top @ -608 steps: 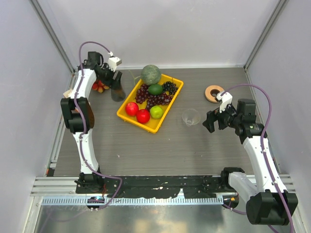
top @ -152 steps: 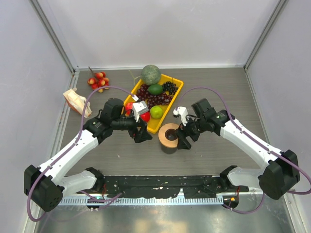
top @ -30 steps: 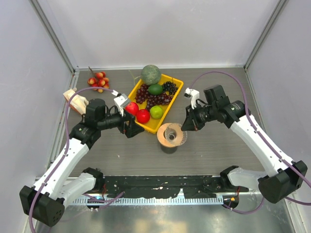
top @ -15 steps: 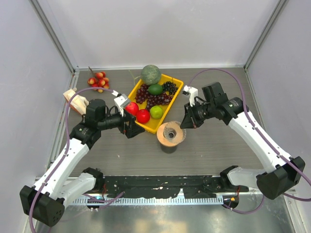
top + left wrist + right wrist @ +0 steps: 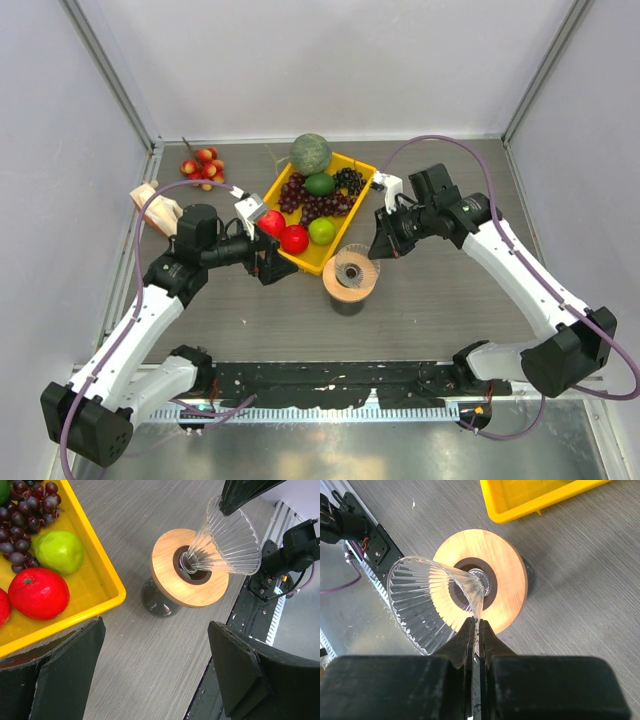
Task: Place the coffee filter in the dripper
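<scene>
The dripper [image 5: 352, 268], a clear ribbed cone, leans tilted with its tip in the hole of a tan wooden ring [image 5: 340, 289] that sits on a dark glass cup [image 5: 157, 600]. My right gripper [image 5: 476, 622] is shut on the wall of the dripper [image 5: 427, 605] near its rim, and in the top view the right gripper [image 5: 384, 246] is just right of it. My left gripper [image 5: 156, 645] is open and holds nothing, high over bare table left of the cup; from above the left gripper [image 5: 272, 263] is beside the tray. The coffee filter is at the far left.
A yellow tray [image 5: 312, 265] of apples, grapes and limes lies behind the cup, with a green melon [image 5: 311, 153] at its far end. A beige bundle of coffee filters and a cluster of red fruit [image 5: 202, 165] sit at the far left.
My right gripper has moved a little left and away from the arm bases with the dripper, tipping it more upright over the ring. The left arm has moved a lot and risen.
</scene>
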### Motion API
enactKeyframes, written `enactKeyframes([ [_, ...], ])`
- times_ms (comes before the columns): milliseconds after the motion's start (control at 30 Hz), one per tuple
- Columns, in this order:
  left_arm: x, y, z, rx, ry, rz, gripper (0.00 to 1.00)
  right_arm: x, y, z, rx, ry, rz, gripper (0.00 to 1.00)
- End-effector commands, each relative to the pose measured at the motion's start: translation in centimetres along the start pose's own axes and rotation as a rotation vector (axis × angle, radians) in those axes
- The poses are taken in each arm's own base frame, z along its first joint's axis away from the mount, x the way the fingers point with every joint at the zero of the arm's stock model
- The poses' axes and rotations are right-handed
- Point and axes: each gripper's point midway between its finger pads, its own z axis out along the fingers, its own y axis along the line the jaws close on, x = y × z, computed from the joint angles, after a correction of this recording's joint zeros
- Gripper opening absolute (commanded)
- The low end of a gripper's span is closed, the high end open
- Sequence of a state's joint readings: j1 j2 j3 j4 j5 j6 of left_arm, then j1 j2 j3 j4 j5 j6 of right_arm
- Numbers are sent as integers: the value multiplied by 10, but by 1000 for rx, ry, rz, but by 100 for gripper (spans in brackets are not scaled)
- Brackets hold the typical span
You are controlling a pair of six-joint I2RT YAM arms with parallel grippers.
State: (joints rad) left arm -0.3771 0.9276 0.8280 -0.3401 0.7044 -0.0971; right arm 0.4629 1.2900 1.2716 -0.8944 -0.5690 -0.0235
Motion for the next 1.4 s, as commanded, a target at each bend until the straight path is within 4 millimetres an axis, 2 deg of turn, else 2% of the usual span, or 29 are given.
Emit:
enactKeyframes([
  [0, -12, -4, -1, 24, -45, 37, 94, -17, 0, -1, 10, -45, -26, 5],
  [500, -10, -1, 2, 19, -38, 27, 94, -12, -10, 6, 46, -3, -1, 6],
  [533, -10, -1, 2, 21, -36, 25, 94, -12, -11, 6, 44, -3, -3, 13],
  [567, -10, -1, 2, 19, -36, 25, 94, -12, -11, 6, 44, -4, -3, 30],
  [600, -10, -1, 1, 21, -37, 24, 95, -12, -10, 6, 38, -2, -4, 40],
  [633, -11, -2, 2, 22, -38, 24, 95, -13, -9, 6, 36, -8, -4, 56],
  [733, -11, -4, 3, 38, -36, 12, 95, -16, -4, 3, 18, -15, -13, 66],
  [800, -13, -9, 3, 67, -39, 3, 93, -19, -1, 0, 9, -24, -27, 66],
  [867, -17, -17, 4, 109, -46, -24, 86, -22, 2, -5, 9, -35, -48, 66],
  [1033, -31, -36, 12, 176, -30, -77, 82, -22, 3, -10, 14, -45, -73, 66],
  [1167, -30, -44, 24, 187, 41, -71, 79, -17, -1, -10, 19, -40, -70, 65],
  [1267, -24, -50, 36, 193, 87, -61, 77, -12, 0, -11, 8, -32, -75, 59],
  [1367, -20, -54, 46, 201, 127, -59, 73, -8, 0, -11, 5, -29, -81, 57],
])
